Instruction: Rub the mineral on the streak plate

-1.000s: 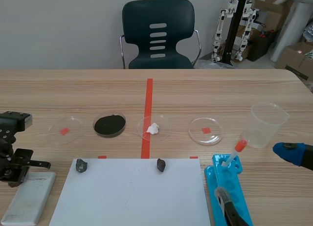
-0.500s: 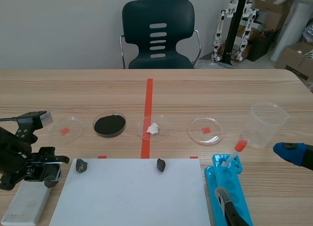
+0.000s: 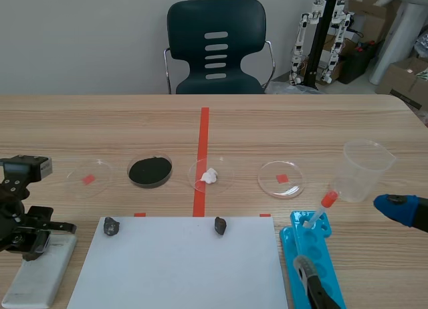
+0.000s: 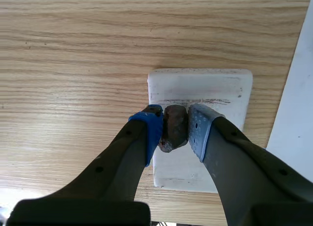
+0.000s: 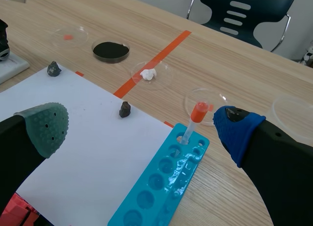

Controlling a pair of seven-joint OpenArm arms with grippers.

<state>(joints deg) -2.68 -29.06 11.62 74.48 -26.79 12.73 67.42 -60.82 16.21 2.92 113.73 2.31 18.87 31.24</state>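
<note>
Gripping the mineral by its sides over the streak plate, the left jaws risk it twisting loose under rubbing pressure; right jaws stand open.

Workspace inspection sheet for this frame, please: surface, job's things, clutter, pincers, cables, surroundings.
Surface: wooden table, white paper sheet at its near edge.
Job's things: mineral clamped over the white streak plate, which bears a faint reddish streak.
Clutter: two dark stones on the paper, four petri dishes, plastic cup, blue well tray with dropper.
Pincers: left pincer shut on the mineral; right pincer open, empty.
Cables: nothing seen.
Surroundings: dark chair, cardboard boxes.
</note>
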